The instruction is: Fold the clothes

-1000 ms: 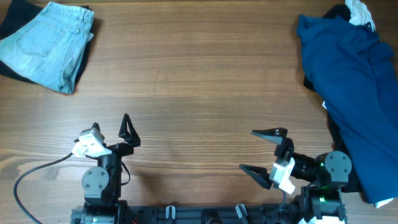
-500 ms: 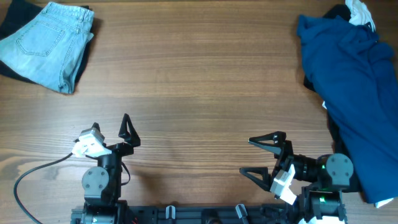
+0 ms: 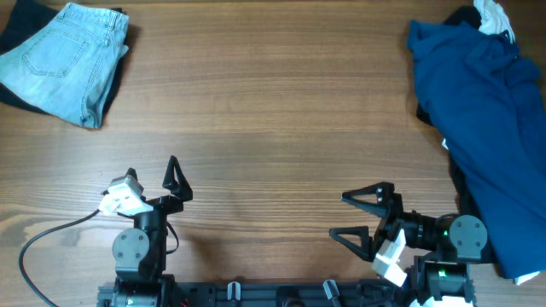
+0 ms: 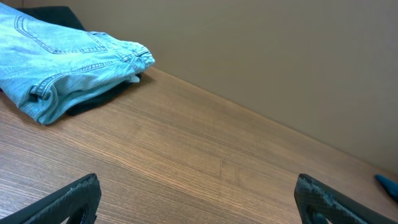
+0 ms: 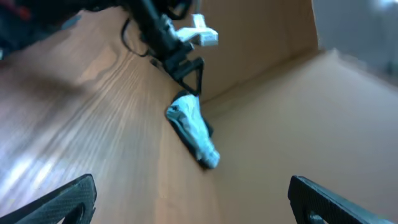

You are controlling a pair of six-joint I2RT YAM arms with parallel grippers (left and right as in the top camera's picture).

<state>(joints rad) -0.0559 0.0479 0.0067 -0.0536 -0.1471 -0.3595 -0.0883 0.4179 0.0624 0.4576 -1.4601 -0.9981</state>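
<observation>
The clothes (image 3: 486,128), a big crumpled teal-blue shirt, lie along the table's right side and run down to the front edge. In the left wrist view only a teal tip (image 4: 389,183) shows at the right border. My left gripper (image 3: 152,176) stands open near the front left, pointing to the far side, with nothing between its fingers (image 4: 74,199). My right gripper (image 3: 339,214) is open at the front right, pointing left, a little left of the shirt's lower part. In the blurred, tilted right wrist view its jaws (image 5: 193,200) are wide apart and hold nothing.
Folded pale-blue jeans (image 3: 64,60) lie on dark cloth at the far left corner, also seen as jeans (image 4: 56,62) from the left wrist and jeans (image 5: 193,134) from the right. A white and black garment (image 3: 488,15) peeks out behind the shirt's top. A cable (image 3: 51,234) loops at the front left.
My right gripper has turned and shifted slightly toward the front edge, staying open. The left arm and the garments have not moved.
</observation>
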